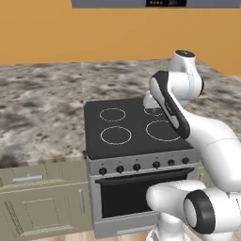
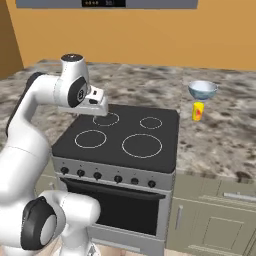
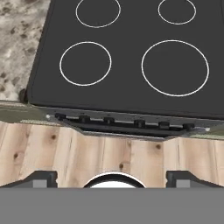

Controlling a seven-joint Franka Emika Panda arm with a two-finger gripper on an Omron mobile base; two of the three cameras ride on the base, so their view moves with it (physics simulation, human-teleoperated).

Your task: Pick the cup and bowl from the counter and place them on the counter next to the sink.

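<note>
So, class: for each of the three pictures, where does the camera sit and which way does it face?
Left base view: behind the arm's left, looking forward-down at the stovetop; arm at right.
Right base view: behind its right, same stovetop, plus cup and bowl on the counter; arm at left.
Hand view: on the hand, looking down at stovetop and wood floor; open gripper.
All share the stovetop.

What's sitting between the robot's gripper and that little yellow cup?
In the right base view, just the black stovetop with its ring burners, then a bare strip of counter, lies between the gripper and the cup.
</note>
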